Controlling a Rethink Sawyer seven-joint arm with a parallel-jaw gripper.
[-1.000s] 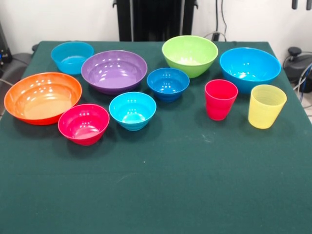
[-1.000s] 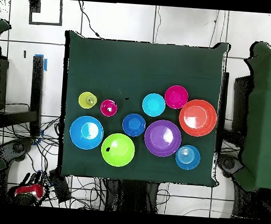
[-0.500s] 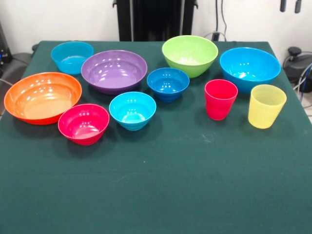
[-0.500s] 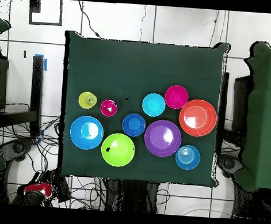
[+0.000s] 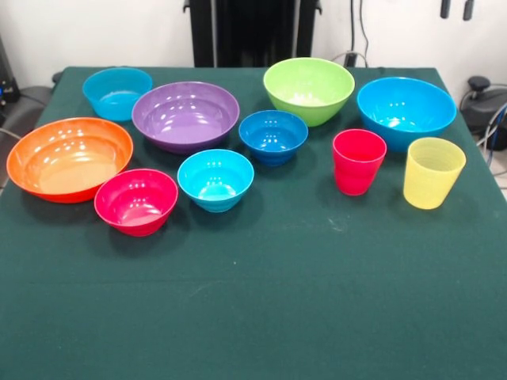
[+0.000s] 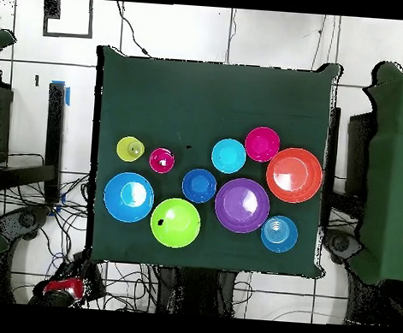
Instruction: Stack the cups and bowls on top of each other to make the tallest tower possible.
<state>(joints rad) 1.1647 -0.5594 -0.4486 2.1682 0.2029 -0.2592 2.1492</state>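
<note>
All cups and bowls stand apart on the green table [image 5: 261,301]; nothing is stacked, so no tower shows. At the left are the orange bowl [image 5: 70,158], the pink-red bowl [image 5: 136,201] and a light blue bowl [image 5: 117,92]. The purple bowl [image 5: 185,115], cyan bowl [image 5: 215,179] and dark blue bowl [image 5: 273,135] sit mid-table. The lime green bowl [image 5: 309,89] and bright blue bowl [image 5: 406,111] are at the back right. The red cup [image 5: 359,161] and yellow cup [image 5: 432,172] stand upright on the right. My gripper [image 5: 456,9] shows only two separated tips at the top edge, open and empty.
From above, the red part of the arm [image 6: 64,286] lies off the table's corner among cables [image 6: 137,280]. The bowls and cups fill the table's half near the robot; the yellow cup [image 6: 131,149] is in the row farther from the robot.
The gripper tips have slid left along the top edge of the front view. From above, the red arm part has moved right towards the base. No cup or bowl has moved.
</note>
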